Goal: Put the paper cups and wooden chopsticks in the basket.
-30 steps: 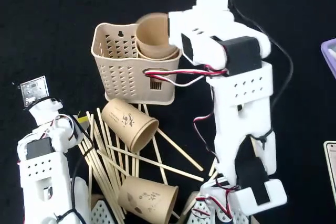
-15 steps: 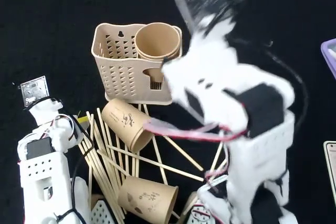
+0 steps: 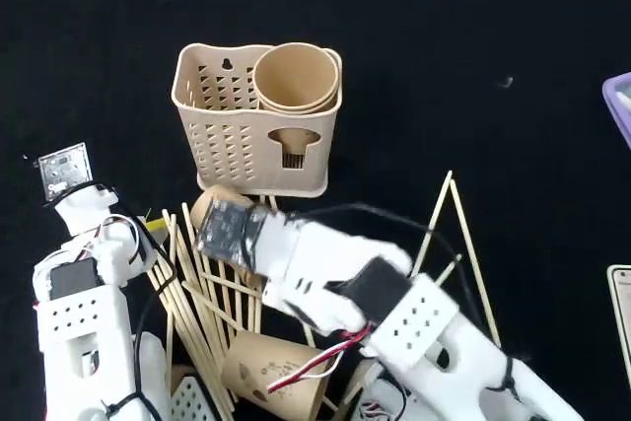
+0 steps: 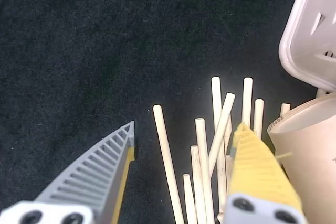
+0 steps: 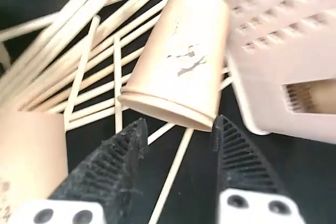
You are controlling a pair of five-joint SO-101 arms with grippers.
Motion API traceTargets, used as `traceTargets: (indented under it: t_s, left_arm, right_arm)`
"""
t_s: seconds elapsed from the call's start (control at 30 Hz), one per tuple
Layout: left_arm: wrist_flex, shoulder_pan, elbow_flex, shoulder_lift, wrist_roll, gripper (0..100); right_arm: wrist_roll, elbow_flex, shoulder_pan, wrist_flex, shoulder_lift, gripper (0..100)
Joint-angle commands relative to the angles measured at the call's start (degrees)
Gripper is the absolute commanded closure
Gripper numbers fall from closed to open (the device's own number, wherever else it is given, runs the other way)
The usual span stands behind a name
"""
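With the right tool part open just before the sideways cup, a crooked squeeze could crush its rim or snag chopsticks beneath.

High view: the white right arm lies across the upper tan paper cup, of which only a sliver shows. The pile of pale wooden chopsticks is partly under the same arm. The lower tan paper cup is crossed by red-and-white wires.

The stacked tan paper cups have their bodies hidden inside the beige perforated plastic basket; count unclear. A purple object and a pale flat object are cut by the edge and cannot be identified.

Left wrist view: only a corner of the basket is in frame. The upper cup and the chopsticks run off the edge.

Right wrist view: blurred throughout. The dark marks on the upper cup are illegible, and the lower cup and basket are cut off.
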Motion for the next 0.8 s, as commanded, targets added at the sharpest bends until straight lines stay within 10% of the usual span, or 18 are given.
traceTargets:
  t_s: [0.0, 0.5, 0.77]
  left_arm:
    - [-0.62, -0.31, -0.66, -0.97, 0.18, 71]
    - [-0.62, -0.40, -0.66, -0.97, 0.18, 71]
    - [-0.62, -0.22, -0.75, -0.97, 0.18, 71]
  right_arm:
    - [0.88, 6.81, -1.32, -8.88, -1.54, 78.3]
    - [14.77, 17.71, -0.88, -27.34, 0.75, 79.1]
    - [14.42, 16.31, -0.88, -27.69, -3.38, 97.7]
